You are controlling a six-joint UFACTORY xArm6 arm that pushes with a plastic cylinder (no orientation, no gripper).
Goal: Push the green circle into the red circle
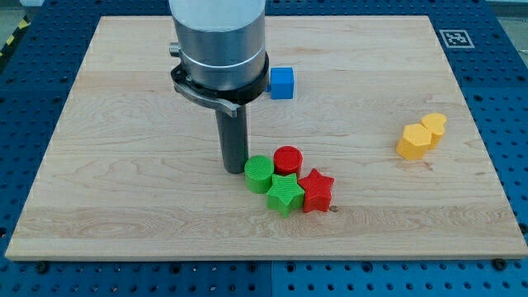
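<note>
The tip [234, 169] rested on the board [99, 190], just left of the green circle [258, 173], apparently touching it. The green circle touched the red circle [288, 159] at its upper right. Below it lay a green star [285, 194] and a red star [316, 190].

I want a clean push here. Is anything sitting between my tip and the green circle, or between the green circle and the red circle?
Nothing visible does. My tip sits just to the view's left of the green circle, and the red circle lies right beside it on the view's upper right. The green star is below both, off the path.
</note>
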